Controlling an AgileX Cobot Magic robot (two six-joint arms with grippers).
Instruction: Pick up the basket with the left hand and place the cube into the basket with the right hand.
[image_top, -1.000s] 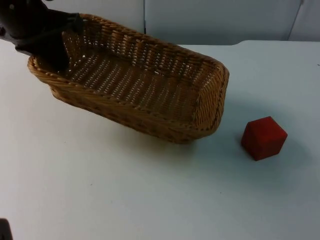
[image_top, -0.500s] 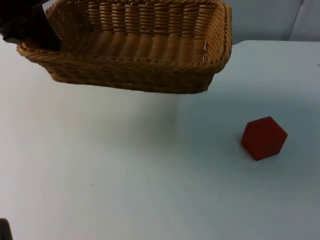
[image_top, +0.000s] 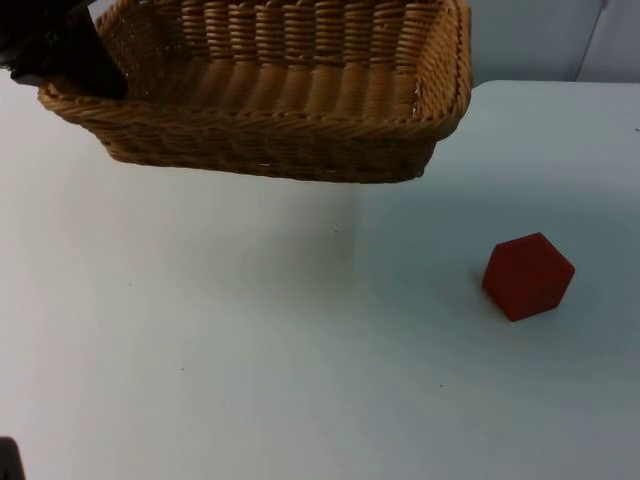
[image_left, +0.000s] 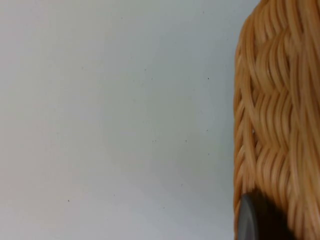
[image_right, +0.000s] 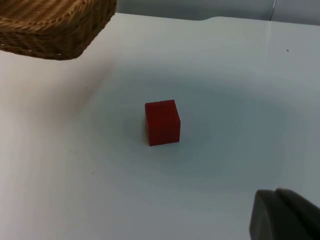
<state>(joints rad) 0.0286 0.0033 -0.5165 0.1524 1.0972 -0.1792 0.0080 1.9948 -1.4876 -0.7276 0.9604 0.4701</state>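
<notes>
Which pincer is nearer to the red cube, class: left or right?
Right, probably. The right pincer looks across bare table at the red cube, apart from it. The left pincer grips the raised basket at its end farthest from the cube.

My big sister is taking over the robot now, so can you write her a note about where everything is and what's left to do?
Left gripper: shut on the end rim of the basket, holding it lifted above the table.
Right gripper: waits above the table, off to the side of the cube, holding nothing.
Cube: sits alone on the table, apart from the basket.
Done: basket picked up.
Left: right gripper picks up the cube and puts it in the basket.
</notes>
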